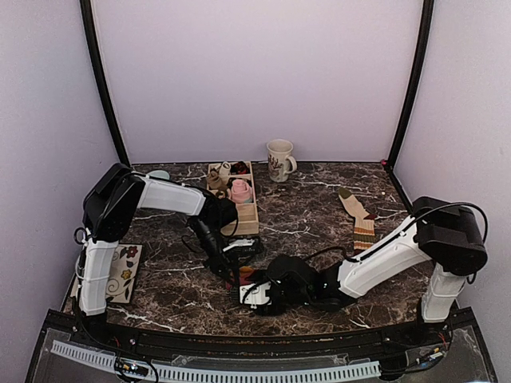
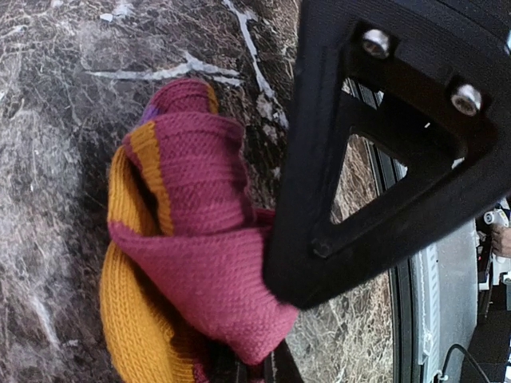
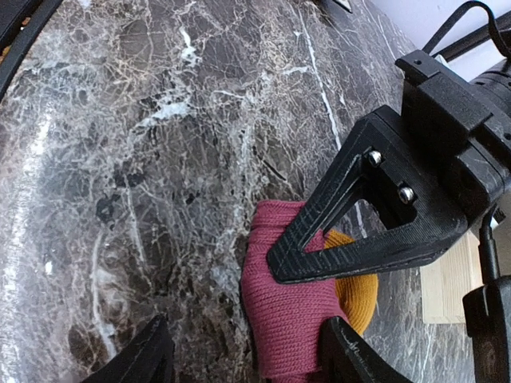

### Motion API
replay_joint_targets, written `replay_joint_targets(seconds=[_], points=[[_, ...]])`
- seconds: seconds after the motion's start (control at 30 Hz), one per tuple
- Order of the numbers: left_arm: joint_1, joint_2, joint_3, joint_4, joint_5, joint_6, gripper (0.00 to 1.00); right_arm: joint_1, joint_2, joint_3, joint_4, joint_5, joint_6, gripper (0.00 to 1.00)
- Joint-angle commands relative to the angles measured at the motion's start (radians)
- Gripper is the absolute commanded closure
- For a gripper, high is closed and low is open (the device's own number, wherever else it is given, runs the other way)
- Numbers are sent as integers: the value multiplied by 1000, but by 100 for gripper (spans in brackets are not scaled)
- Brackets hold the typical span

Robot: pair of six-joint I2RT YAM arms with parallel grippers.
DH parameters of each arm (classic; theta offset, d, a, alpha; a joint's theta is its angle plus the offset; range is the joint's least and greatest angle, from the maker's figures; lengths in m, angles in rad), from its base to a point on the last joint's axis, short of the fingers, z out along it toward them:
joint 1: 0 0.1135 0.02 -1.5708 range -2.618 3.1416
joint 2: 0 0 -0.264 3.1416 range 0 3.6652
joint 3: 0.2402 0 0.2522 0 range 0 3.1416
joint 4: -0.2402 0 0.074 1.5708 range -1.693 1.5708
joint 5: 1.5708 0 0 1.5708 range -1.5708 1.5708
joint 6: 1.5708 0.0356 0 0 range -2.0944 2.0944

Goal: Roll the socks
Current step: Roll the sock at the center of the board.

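striped sock bundle point(image 3: 287, 319), in front of the wooden organizer point(image 1: 243, 209), was pinched in the left gripper point(image 1: 230, 271); the right gripper point(image 3: 251, 351), jaws spread, straddled its end, long axis running into the gap.

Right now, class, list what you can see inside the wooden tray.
The wooden tray holds a pink sock bundle, with beige bundles and a dark item behind it. The left arm hides the tray's near left corner.

readable text: none is showing anywhere
mug point(image 1: 279, 159), far side: is carrying a dark floral print, no letters
card point(image 1: 124, 273), left near corner: is showing flowers and swirls, no words
striped sock point(image 2: 200, 263): is showing colour bands only
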Motion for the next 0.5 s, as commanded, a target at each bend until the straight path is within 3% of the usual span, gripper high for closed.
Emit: replay_joint_targets(seconds=[0.0,0.2,0.47], points=[[-14,86,-34,-92,-198,29,98,-32,26,52,42,-70,-51,40],[-14,86,-30,-107,-204,45,95,-65,59,55,14,-103,-5,52],[-13,70,-32,-111,-191,45,80,-79,96,10,14,-113,31,54]])
